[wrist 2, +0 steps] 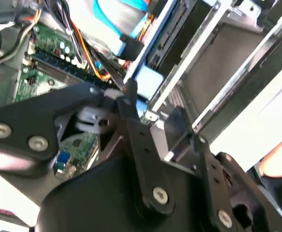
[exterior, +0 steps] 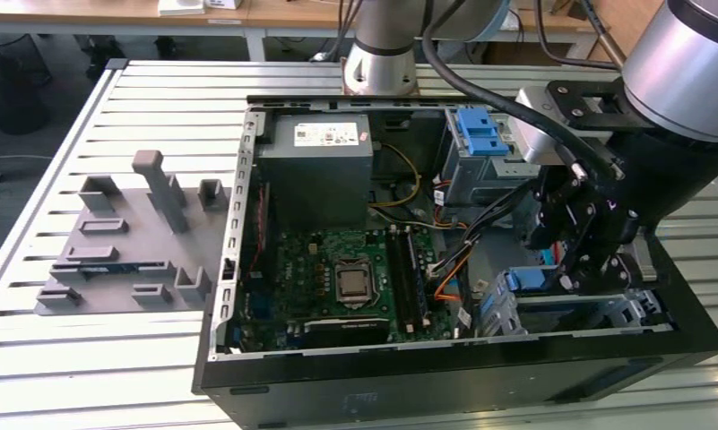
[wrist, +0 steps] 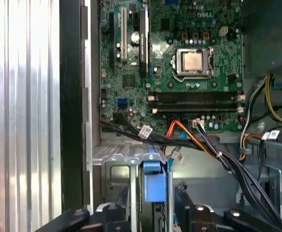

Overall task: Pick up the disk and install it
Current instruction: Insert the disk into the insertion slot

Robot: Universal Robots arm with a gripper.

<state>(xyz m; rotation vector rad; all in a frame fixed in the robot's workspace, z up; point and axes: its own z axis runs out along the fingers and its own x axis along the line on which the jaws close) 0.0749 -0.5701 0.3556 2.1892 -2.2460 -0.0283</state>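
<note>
Disk (wrist: 154, 175) stands edge-up in the computer case's drive bay (wrist: 116, 155) - between the gripper (wrist: 152, 187) fingers (wrist: 180, 194), which are spread either side - released, gaps showing.

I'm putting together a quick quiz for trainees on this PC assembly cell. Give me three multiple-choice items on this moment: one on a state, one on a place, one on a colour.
1. The computer case is: A) shut B) open, with the motherboard showing C) upside down
2. The gripper is: A) outside the case, at the exterior view's left B) over the motherboard's middle C) at the drive cage, at the exterior view's right
3. The plastic frame on the disk is: A) blue B) red C) yellow

Key: 1 B, its inside lies bare; 2 C, it hangs at the cage; 3 A, blue plastic shows in the first wrist view.
</note>
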